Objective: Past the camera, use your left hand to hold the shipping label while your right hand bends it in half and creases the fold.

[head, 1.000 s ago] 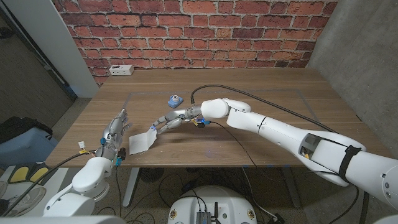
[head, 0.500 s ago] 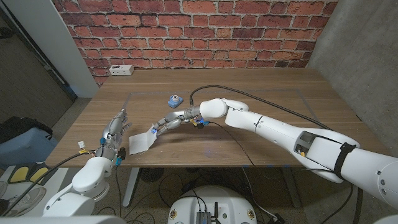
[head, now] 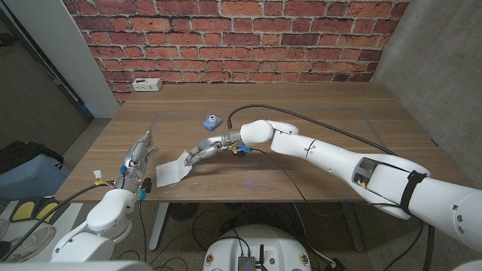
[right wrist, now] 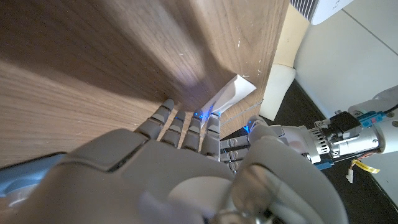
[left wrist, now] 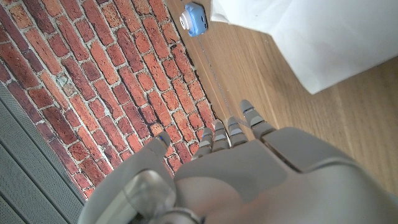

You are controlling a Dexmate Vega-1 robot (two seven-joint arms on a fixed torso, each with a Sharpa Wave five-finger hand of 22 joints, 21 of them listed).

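The white rectangular paper shipping label (head: 170, 171) lies near the wooden table's (head: 316, 113) front edge, long axis running toward the small blue camera (head: 212, 120). The right hand (head: 202, 151) pinches its raised right edge; the left hand (head: 140, 158) hovers beside it, fingers spread.

White arms (head: 331, 156), grey hands (head: 202, 152)

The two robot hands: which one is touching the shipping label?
The right hand: its fingertips meet the raised edge of the shipping label. The left hand stands apart beside it.

Matt white paper shipping label (head: 171, 172) on smooth wood-grain table (head: 316, 135)
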